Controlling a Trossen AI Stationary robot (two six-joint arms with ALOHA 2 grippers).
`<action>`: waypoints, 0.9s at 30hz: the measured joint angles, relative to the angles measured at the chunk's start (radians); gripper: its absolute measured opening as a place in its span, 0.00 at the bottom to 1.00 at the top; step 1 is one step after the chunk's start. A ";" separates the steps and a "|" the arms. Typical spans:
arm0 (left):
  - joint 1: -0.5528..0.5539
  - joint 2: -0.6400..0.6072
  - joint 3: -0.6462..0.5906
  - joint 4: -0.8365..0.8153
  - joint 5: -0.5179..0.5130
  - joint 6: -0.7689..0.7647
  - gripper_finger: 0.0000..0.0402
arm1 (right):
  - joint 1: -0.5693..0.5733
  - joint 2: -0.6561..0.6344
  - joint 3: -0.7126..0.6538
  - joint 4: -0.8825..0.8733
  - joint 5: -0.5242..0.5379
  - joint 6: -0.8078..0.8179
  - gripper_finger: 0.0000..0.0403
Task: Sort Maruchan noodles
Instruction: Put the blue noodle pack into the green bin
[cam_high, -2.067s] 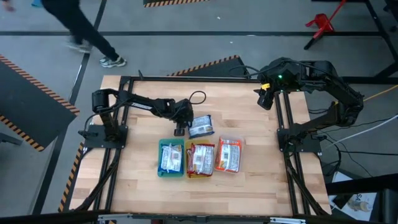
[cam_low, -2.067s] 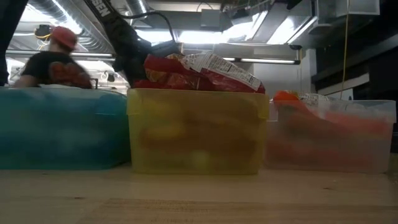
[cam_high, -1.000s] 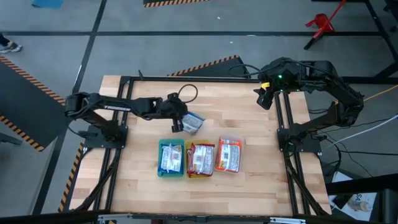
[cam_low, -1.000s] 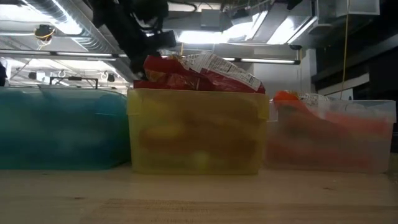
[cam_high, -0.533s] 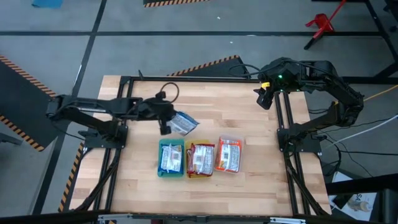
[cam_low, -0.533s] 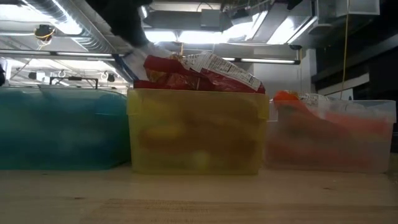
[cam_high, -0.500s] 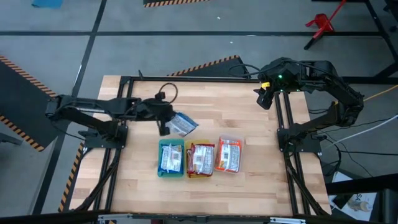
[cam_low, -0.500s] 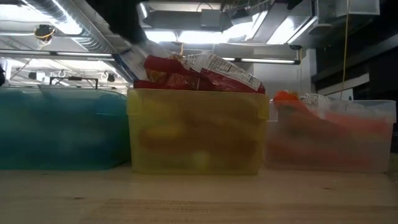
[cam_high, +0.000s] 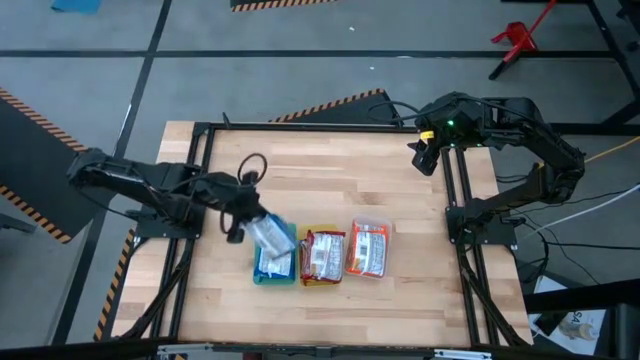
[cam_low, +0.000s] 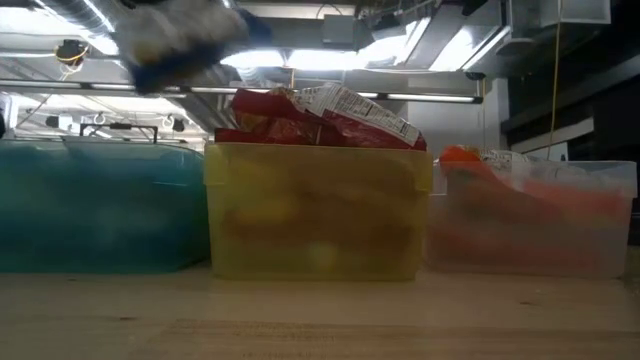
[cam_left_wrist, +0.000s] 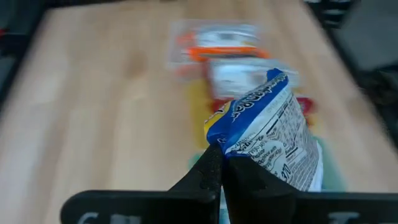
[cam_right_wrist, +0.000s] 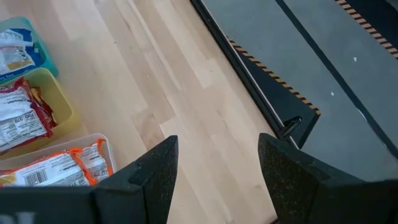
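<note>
- Your left pincer (cam_high: 240, 228) is pinching a blue packet (cam_high: 270, 235) by one end; it hangs over the green tray (cam_high: 262, 271), long axis slanting toward it.
- Right pincer (cam_high: 424, 158) sits spread and empty at the counter's (cam_high: 330, 170) far corner.

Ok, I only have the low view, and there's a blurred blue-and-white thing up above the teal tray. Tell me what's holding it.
Observer: The left pincer is shut on one corner of a blue-and-white Maruchan packet.
Operator: Tell me where it sits over the trays.
Observer: From above, the packet hangs over the teal tray, not the yellow tray next to it.
Operator: Report the other arm.
Observer: The right pincer is open and holds nothing. It is parked over the table's far right corner, away from all three trays.
</note>
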 joint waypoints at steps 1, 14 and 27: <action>-0.014 0.001 0.000 -0.004 0.029 0.001 0.00 | 0.000 0.000 0.000 0.000 0.000 0.005 0.52; -0.110 0.044 0.001 -0.010 0.108 -0.029 0.00 | 0.000 0.000 0.000 0.000 0.000 0.033 0.52; -0.101 0.210 0.000 -0.026 0.185 0.038 0.00 | 0.000 0.000 0.000 0.000 0.000 0.032 0.52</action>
